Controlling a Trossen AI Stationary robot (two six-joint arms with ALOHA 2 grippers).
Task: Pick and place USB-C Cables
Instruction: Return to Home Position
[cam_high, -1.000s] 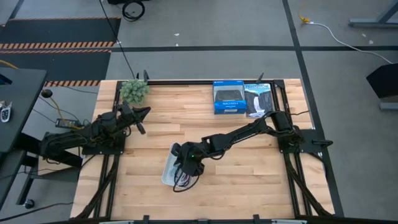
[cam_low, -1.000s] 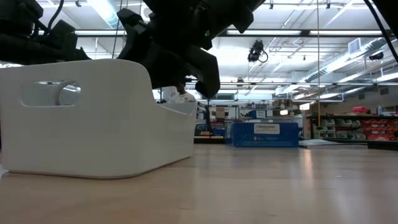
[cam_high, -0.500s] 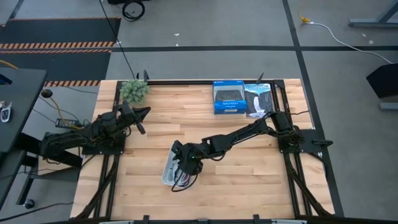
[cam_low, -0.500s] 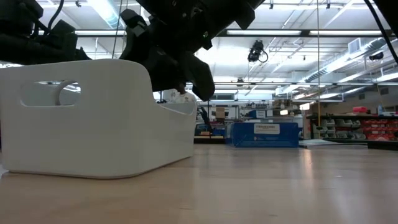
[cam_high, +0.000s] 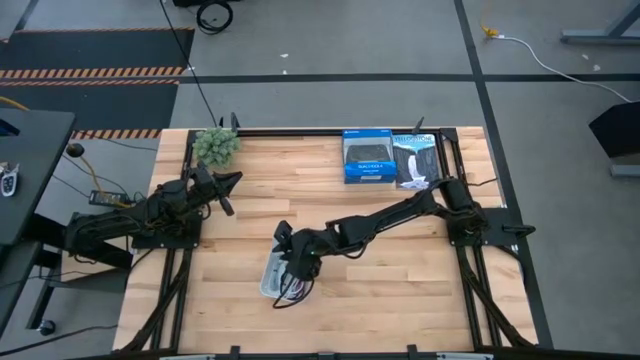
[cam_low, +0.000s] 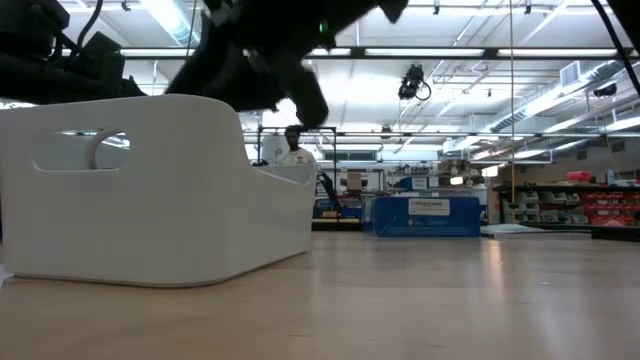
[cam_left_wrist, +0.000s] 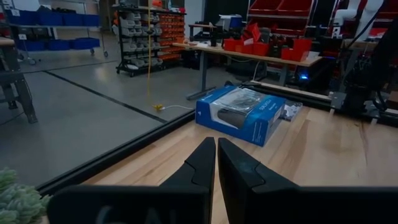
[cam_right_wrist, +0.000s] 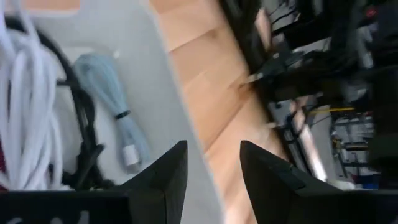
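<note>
A white bin (cam_high: 270, 277) stands on the wooden table near its front middle. It holds the USB-C cables: a white coil (cam_right_wrist: 15, 118), a black one (cam_right_wrist: 87, 140) and a light-blue one (cam_right_wrist: 118, 118) lie on the bin floor. Dark cable loops (cam_high: 296, 291) show at the bin's near end. My right gripper (cam_high: 283, 240) hovers open above the bin's far end, with nothing between its fingers (cam_right_wrist: 165, 171). In the low view it is a dark blur (cam_low: 255, 70) above the bin wall (cam_low: 150, 200). My left gripper (cam_high: 228, 192) waits shut at the table's left.
Two boxed products, one blue (cam_high: 367, 157) and one darker (cam_high: 415, 160), lie at the far edge right of centre. A small green plant (cam_high: 216, 146) stands at the far left corner. Bare wood lies right of the bin.
My right gripper has risen out of the bin, gone a little toward the table's far-left and tipped its fingers up. The cables stay in the bin.
</note>
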